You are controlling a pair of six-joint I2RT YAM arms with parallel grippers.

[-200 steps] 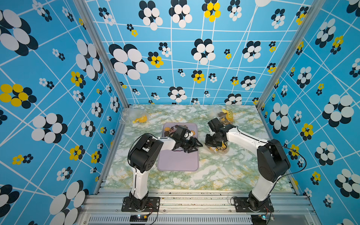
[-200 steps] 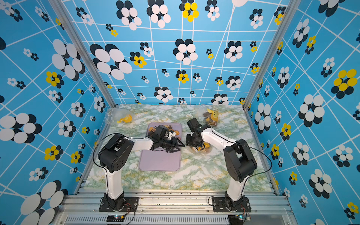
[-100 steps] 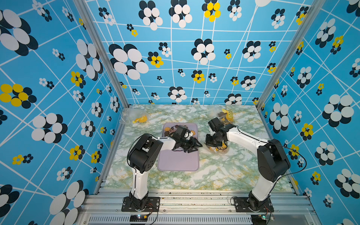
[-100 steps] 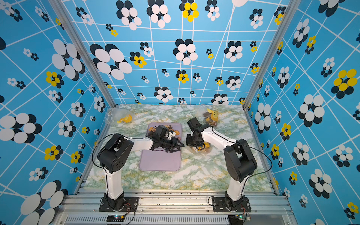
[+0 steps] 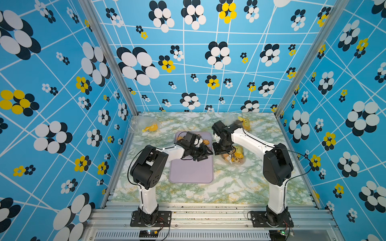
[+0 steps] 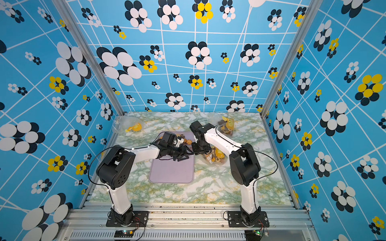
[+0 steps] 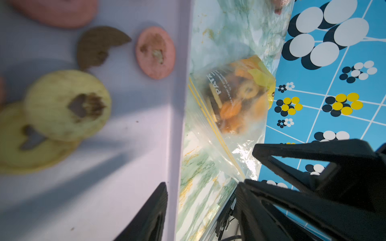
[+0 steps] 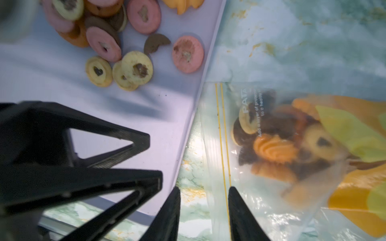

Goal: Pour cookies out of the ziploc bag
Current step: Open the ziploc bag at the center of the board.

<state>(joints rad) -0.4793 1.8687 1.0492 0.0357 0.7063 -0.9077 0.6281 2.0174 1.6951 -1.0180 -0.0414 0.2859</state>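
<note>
Cookies [image 8: 133, 68] are in three spots: a loose pile of pink, pale yellow, orange and brown ones sits at the far end of the lilac tray [image 5: 191, 171], some are in the back-right bag, and the rest are bunched inside the ziploc bag [image 8: 217, 146]. That bag lies on the table [image 5: 229, 187] just beside the tray's right edge, yellow zip line facing the tray. The tabletop is a green and white marble print, boxed in by blue walls [image 5: 188, 62] covered in black, white and yellow flowers. A back-left bag [image 5: 144, 125] and a back-right bag [image 5: 243, 123] sit near the far corners. The left arm stretches low over the tray, with the left gripper [image 5: 205, 155] turned on its side, jaws partly apart and nothing between them. The right arm reaches in toward the middle with its wrist folded down. The right gripper [image 8: 203, 192] points at the table, jaws a narrow way apart, straddling the bag's zip edge but not clamped on it. The two grippers' tips nearly meet at the tray's right rim.
</note>
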